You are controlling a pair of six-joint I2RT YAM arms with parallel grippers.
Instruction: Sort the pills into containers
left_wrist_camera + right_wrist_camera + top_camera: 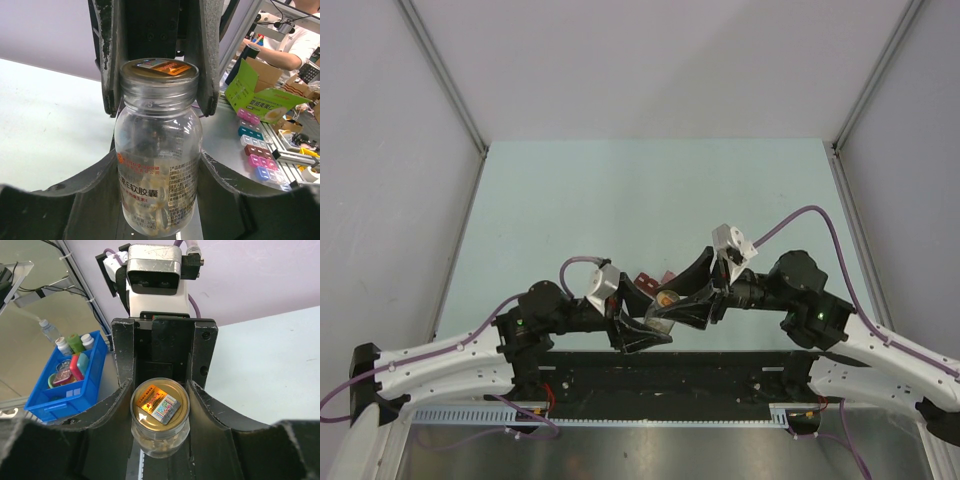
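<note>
Left gripper [157, 172] clamped on the body of the clear bottle [157, 145]. Right gripper [160, 390] closed on its neck from the opposite end, fingers either side of the gold foil seal [159, 404]. Pills [150, 220] sit inside the bottle, probably pale capsules, blurry. Dark red pill box [650, 279] on the table [570, 200] just behind both grippers, partly hidden

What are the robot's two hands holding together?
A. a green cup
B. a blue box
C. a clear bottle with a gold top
C: the left hand grips the clear bottle by its body, and the right hand grips it at its gold top.
</note>
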